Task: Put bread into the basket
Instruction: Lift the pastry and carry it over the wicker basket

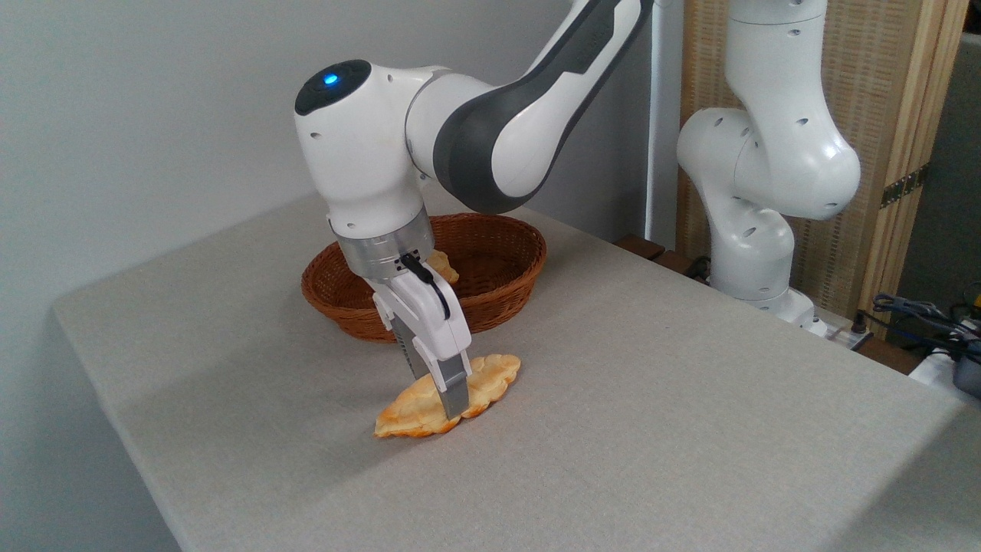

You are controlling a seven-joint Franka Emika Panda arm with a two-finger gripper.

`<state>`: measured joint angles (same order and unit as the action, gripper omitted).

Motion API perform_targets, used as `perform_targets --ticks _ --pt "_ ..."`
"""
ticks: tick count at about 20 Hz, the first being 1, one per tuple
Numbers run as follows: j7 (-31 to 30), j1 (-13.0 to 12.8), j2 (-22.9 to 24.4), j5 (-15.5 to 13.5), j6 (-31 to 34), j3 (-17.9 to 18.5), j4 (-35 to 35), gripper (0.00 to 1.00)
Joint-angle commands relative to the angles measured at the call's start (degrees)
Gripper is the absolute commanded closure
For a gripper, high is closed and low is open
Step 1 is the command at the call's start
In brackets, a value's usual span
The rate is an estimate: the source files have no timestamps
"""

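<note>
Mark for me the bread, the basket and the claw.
bread (490, 379): fixed camera, on its right half, clear of the claw.
basket (506, 276): fixed camera, on the woven right wall.
claw (443, 399): fixed camera, between the fingertips, at the bread.

Soft, even daylight lit the scene brightly, the arm (490, 138) casting a faint diffuse shadow across the grey table (690, 429) at left, with mild sheen on its white shell, sharp focus throughout and no visible edge distortion.
</note>
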<state>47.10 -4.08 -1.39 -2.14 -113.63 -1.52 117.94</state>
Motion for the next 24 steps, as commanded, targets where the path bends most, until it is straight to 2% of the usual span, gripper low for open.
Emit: perform_targets --ticks 1,8,11,15,18,21,24 --pt "1.0 -0.1 0.4 0.6 -0.3 0.2 0.4 0.51" --pt "1.0 -0.1 1.8 0.4 0.5 0.5 -0.1 0.51" --pt "1.0 -0.1 3.8 -0.5 0.9 0.9 -0.5 0.51" --pt "0.8 -0.1 6.1 -2.3 2.7 0.6 -2.2 0.49" --pt "0.6 -0.2 9.6 -5.7 5.1 -0.1 -2.4 0.48" --pt "0.3 -0.6 12.2 -7.0 9.2 -3.1 -2.4 0.48" --pt "-0.1 -3.2 13.7 -9.0 12.8 -4.9 -2.0 0.48"
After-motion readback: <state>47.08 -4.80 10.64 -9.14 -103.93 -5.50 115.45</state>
